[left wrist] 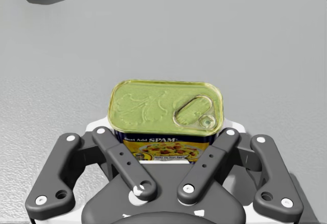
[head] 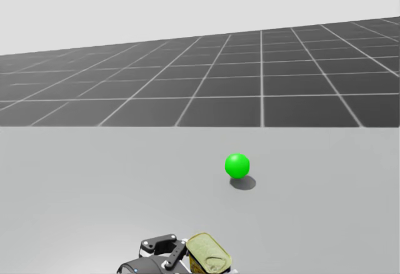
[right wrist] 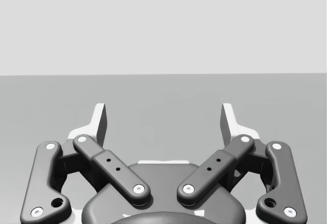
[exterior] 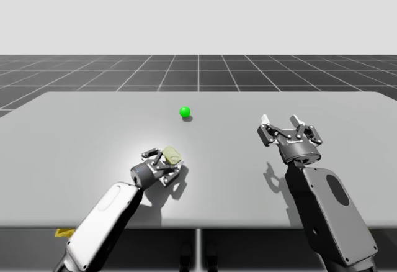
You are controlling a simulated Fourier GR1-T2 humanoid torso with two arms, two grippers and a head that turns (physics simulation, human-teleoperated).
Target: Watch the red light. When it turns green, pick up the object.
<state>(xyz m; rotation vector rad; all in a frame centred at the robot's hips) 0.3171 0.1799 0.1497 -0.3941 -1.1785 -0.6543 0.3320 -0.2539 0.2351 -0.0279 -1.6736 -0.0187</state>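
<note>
1. Grips the olive-topped rectangular can (left wrist: 166, 106) with the left gripper (left wrist: 164, 129), fingers narrowed onto its two short sides and touching both. Grasp step judged done.
2. Holds the can low at the near-left part of the desk (exterior: 74, 135), just ahead of the left wrist. Contact with the surface not discernible. Lift judged to be the one step left or only just begun.
3. Holds the right gripper (right wrist: 164, 119) above the desk, well apart from the can, fingers spread wide with nothing between them. No part in the grasp.
4. Shows green at the light (head: 237, 165), a small ball on the desk beyond the can and apart from it. Go condition met; waiting step judged complete.
</note>
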